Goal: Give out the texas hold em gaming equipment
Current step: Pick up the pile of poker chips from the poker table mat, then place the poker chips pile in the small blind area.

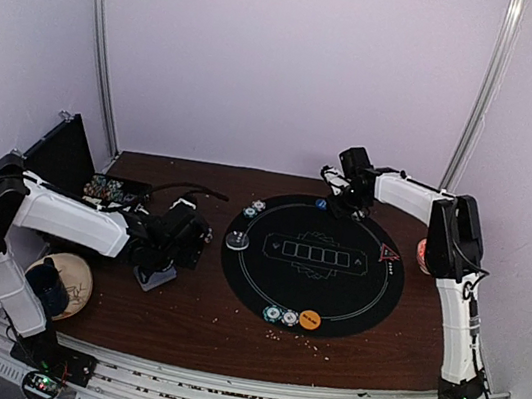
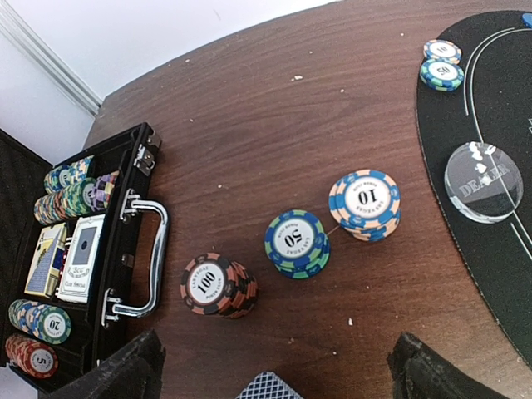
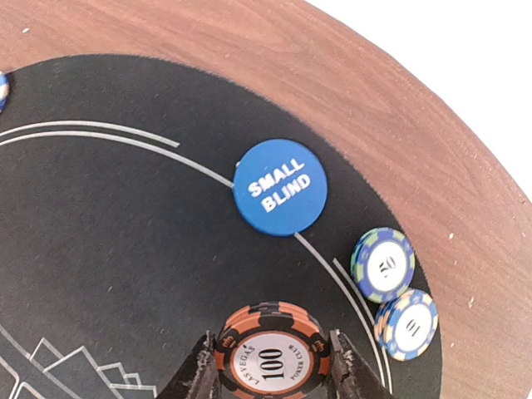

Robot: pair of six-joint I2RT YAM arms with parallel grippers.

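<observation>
My right gripper [image 3: 270, 359] is shut on a short stack of orange-and-black 100 chips [image 3: 268, 345] over the black mat [image 3: 125, 249], just below the blue SMALL BLIND disc [image 3: 280, 186]. A 50 chip stack [image 3: 383, 264] and a 10 chip stack [image 3: 406, 323] lie to its right at the mat's rim. My left gripper [image 2: 278, 370] is open above the wooden table, with a lattice-backed card [image 2: 268, 386] below it. Ahead of it stand three stacks: 100s [image 2: 216, 284], 50s [image 2: 297, 242], 10s [image 2: 364, 204].
An open black case [image 2: 125, 249] with chips and card decks lies at the left. The mat also carries a clear dealer button [image 2: 483, 181], four chip stacks [image 2: 441, 73], an orange disc [image 1: 310, 319], a red triangle [image 1: 386, 254]. A patterned bowl [image 1: 423, 253] sits at the right.
</observation>
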